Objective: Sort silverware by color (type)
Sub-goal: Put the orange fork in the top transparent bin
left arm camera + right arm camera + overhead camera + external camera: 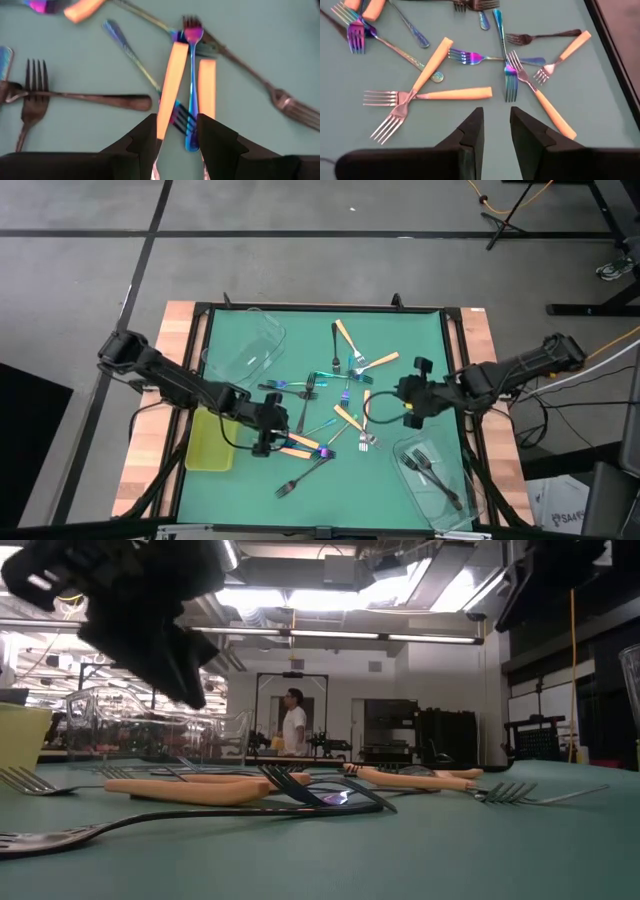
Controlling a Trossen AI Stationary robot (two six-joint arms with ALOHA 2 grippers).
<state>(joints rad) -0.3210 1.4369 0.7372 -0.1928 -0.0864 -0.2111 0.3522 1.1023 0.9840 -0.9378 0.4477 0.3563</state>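
Observation:
The silverware lies scattered on the green mat (230,490): orange-handled forks (347,338), iridescent forks (320,375) and dark forks (300,478). My left gripper (275,430) hovers open over two orange handles (171,85) with an iridescent fork (192,75) between them; its fingers (145,142) touch none of them. My right gripper (397,393) hangs open above the mat at the right of the pile. Nothing is between its fingers (472,132), and crossed orange-handled forks (452,93) and iridescent forks (505,60) lie beyond them.
A clear tub (245,345) stands at the far left. Another clear tub (437,475), at the near right, holds two dark forks. A yellow-green tray (207,445) sits under my left arm. A person (294,725) stands far behind the table.

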